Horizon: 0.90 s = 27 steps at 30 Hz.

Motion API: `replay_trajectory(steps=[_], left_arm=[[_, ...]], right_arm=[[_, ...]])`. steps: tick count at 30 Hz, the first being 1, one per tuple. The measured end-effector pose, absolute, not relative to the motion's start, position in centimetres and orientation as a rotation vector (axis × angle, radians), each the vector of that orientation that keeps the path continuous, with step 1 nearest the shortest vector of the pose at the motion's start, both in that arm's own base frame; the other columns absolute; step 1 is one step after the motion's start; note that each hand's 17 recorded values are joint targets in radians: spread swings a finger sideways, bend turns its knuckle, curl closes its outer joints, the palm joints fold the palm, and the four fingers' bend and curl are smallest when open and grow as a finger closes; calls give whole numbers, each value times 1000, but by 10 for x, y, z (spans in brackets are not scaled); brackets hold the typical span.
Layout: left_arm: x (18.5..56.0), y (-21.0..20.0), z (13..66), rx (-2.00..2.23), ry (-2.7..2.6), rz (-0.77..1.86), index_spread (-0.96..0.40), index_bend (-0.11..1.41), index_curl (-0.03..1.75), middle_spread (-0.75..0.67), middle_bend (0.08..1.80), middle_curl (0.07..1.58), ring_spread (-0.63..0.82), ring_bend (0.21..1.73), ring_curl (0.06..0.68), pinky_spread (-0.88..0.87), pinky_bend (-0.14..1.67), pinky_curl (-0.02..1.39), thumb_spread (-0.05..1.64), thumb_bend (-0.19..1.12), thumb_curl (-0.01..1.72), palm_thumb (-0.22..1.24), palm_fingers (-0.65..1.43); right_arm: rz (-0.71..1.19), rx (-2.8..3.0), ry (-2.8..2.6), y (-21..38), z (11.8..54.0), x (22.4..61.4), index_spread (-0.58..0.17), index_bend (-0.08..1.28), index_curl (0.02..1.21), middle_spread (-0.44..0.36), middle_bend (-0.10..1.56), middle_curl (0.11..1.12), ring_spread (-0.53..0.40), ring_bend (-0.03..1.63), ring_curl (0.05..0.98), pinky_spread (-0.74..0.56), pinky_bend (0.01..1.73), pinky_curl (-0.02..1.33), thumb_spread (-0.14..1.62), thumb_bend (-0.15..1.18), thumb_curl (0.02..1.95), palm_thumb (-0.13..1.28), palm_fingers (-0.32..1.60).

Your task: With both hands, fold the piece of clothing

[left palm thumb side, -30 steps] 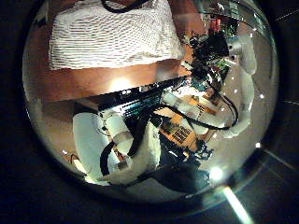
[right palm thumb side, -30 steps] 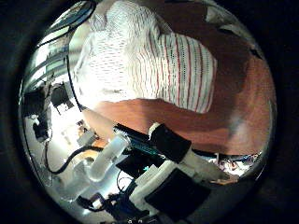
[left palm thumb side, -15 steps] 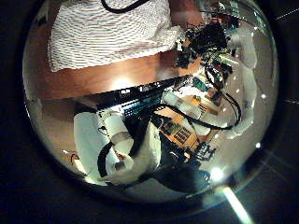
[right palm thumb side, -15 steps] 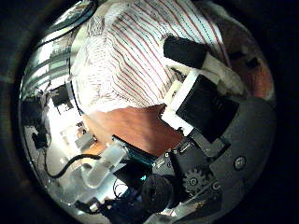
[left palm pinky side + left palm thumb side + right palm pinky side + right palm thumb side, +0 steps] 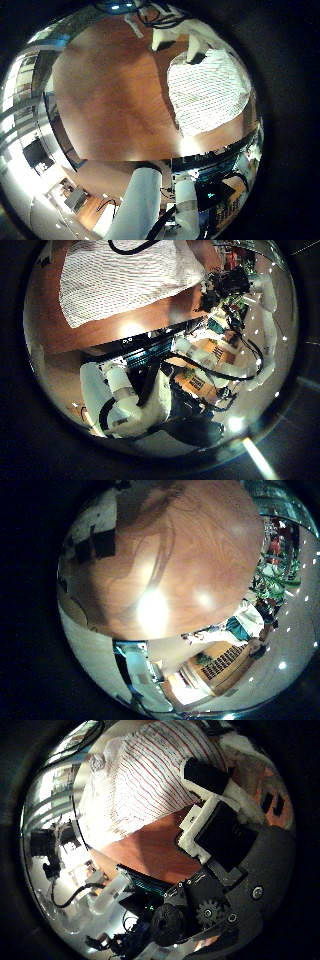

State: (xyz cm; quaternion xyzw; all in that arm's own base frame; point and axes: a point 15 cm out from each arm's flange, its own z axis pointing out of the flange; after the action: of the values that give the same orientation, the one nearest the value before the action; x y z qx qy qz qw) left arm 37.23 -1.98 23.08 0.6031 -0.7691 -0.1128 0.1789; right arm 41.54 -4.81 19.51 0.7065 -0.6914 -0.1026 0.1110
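Observation:
A striped piece of clothing point(image 5: 210, 90) lies spread flat on the wooden table point(image 5: 110, 100). The left thumb side palm view shows the clothing point(image 5: 120, 275) near the table's edge, with the right hand point(image 5: 230, 285) at one corner of it. In the right thumb side palm view the clothing point(image 5: 140, 780) fills much of the picture, close under the palm. There the right hand's fingers point(image 5: 215, 805) curl in over the cloth near its edge. My left hand hangs above bare table beside the clothing, and two of its fingertips show.
Bare table top point(image 5: 170, 560) spreads under the right palm's little finger side. A white robot arm point(image 5: 110, 400) and equipment stand beyond the table's edge. More bare wood lies between the left palm and the clothing.
The right hand has come down close to the clothing, and its fingers have curled into view over the cloth. The left palm's view has shifted only slightly.

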Motion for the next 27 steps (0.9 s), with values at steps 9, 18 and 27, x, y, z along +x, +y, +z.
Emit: replay_trajectory(steps=[9,18,27], left_arm=[[373,-74,190,1629,-2269,-377,-35,189,367,332,163,210,476,576,229,515,382,330,1258,-12,280,257,2],[381,-84,171,1633,-2276,-380,-36,190,376,317,163,218,469,577,228,513,383,325,1266,-14,276,260,5],[389,-84,165,1653,-2282,-349,-31,189,380,304,166,226,468,575,226,512,382,321,1279,-13,275,267,8]], right_arm=[[-278,2012,-2153,-115,217,396,-302,1037,887,-132,1289,815,-211,1388,693,-204,1284,827,1187,14,657,1003,1059],[-232,2045,-2161,-114,235,396,-297,1034,894,-130,1287,818,-212,1374,714,-206,1254,877,1191,-6,700,1013,1061],[-80,2234,-2087,-60,298,399,-294,1031,896,-127,1290,818,-214,1357,730,-211,1222,919,1189,-7,728,1011,1071]])
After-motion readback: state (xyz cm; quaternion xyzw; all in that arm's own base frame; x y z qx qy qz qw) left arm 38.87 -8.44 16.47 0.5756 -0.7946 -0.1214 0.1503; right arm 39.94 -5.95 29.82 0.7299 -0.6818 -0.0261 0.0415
